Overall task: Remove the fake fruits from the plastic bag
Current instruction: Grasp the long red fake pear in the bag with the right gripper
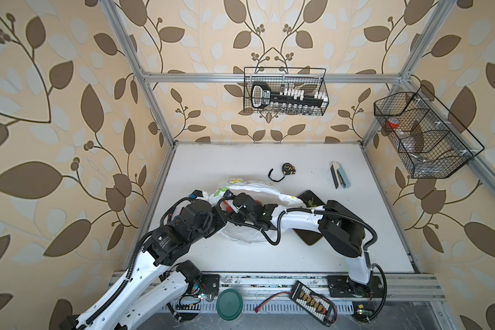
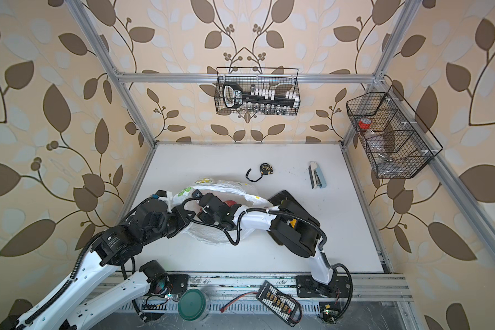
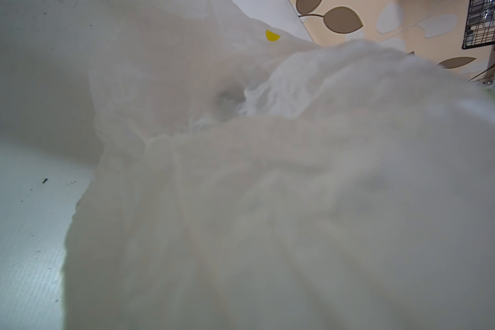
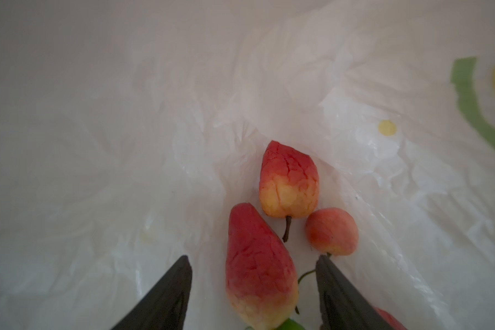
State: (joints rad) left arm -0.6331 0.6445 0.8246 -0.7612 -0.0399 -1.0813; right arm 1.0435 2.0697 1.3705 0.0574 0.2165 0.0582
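Black fingers point(image 4: 166, 300) of the right pincer point(image 4: 253, 257) are seen spread inside the plastic bag point(image 4: 155, 114), with a long red-and-yellow fake fruit point(image 4: 257, 237) lying between them, gripped by neither. Just beyond it, a second red-and-yellow fruit point(image 4: 287, 180) and a small round fruit point(image 4: 332, 235) are found on the crinkled white film. The left pincer, hidden at the bag's edge, is pressed together, though what it pinches cannot be told; the bag is seen lying on the white counter point(image 1: 269, 257) in both top views.
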